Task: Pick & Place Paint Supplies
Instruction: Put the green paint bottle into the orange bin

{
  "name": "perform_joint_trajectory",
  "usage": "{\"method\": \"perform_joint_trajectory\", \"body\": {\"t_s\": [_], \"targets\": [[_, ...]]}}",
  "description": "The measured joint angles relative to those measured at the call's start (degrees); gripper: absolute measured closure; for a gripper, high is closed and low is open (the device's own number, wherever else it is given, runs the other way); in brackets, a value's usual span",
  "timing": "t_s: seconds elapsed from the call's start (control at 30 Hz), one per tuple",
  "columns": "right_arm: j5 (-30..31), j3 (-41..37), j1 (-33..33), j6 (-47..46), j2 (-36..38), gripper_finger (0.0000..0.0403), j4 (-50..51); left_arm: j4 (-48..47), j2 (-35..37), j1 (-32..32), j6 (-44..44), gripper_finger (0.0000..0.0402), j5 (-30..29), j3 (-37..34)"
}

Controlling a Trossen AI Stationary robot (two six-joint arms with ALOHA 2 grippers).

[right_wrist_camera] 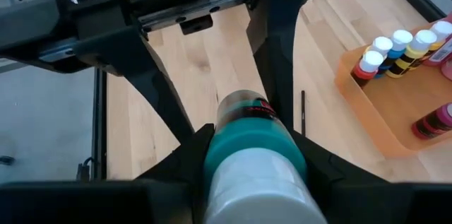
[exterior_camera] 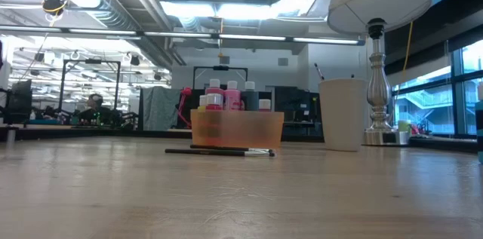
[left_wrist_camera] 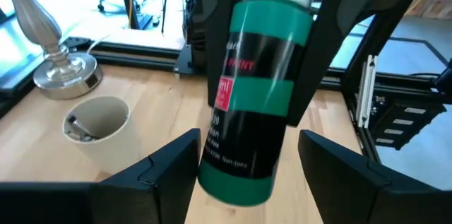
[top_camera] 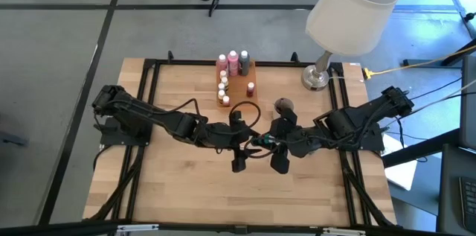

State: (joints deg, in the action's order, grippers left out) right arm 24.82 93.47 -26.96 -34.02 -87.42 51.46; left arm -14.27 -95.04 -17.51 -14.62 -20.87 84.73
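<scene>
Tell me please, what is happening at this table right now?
Two robot arms meet above the middle of the wooden table. The right gripper holds a green paint bottle between its fingers. The left gripper is open, one finger on either side of that bottle without gripping it. Behind them, an orange tray already holds several paint bottles, and a paintbrush lies in front of it.

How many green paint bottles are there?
1. The green bottle is clamped in the right gripper, with its other end inside the open left gripper. Another could be hidden among the bottles in the orange tray.
</scene>
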Motion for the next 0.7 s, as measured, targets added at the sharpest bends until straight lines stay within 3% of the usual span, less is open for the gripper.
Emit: {"method": "perform_joint_trajectory", "body": {"t_s": [0.23,0.7], "targets": [[-1.19,0.00,0.28,0.00,0.00,0.0268,-0.79,0.53,0.00,0.14,0.97,0.0181,1.19,0.00],[-3.94,0.00,1.05,0.07,0.00,0.0267,-1.75,0.40,0.00,0.48,5.13,0.0277,2.71,0.00]]}}
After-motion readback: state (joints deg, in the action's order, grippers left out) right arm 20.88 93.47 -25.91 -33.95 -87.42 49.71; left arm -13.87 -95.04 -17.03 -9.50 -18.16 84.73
